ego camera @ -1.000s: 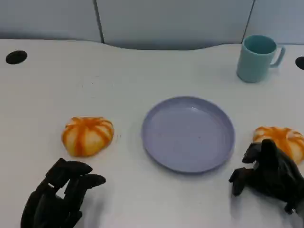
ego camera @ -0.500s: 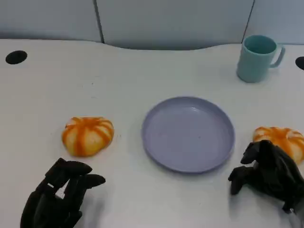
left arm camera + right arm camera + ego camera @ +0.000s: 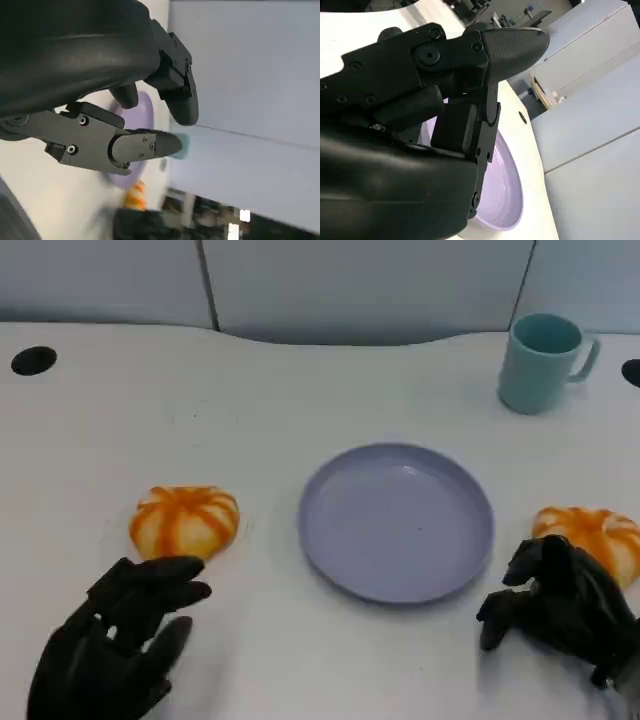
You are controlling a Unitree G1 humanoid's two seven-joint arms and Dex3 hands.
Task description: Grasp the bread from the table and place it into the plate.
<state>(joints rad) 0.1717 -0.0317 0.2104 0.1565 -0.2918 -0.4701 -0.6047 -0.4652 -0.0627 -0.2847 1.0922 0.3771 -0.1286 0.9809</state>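
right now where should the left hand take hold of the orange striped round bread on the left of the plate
Probably from above, fingers closing on opposite sides of the orange striped round bread. It is a low dome resting flat on the white table, with free space around it, and the left hand hovers open just on its near side.

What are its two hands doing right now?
Left hand: open, holding nothing.
Right hand: fingers curled in, holding nothing.

Matt plastic plate [image 3: 397, 523], glossy-crusted bread [image 3: 184, 525], smooth white table [image 3: 300, 400], matt blk fingers [image 3: 160, 580]
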